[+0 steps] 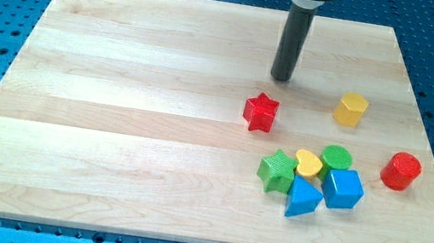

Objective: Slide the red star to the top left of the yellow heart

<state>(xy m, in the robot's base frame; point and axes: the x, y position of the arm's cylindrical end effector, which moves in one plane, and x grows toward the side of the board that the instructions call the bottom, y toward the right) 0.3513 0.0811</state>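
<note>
The red star [261, 112] lies on the wooden board right of centre. The yellow heart [308, 164] lies below and to the right of it, packed between the green star [277, 170], the green cylinder [335, 159], the blue triangle [303, 198] and the blue cube [343, 189]. My tip [280, 78] is a short way above the red star, slightly to its right, with a small gap and no contact.
A yellow hexagonal block [351, 110] stands to the right of my tip. A red cylinder [400, 170] stands near the board's right edge. The board [113, 123] rests on a blue perforated table, with the arm's base at the view's top.
</note>
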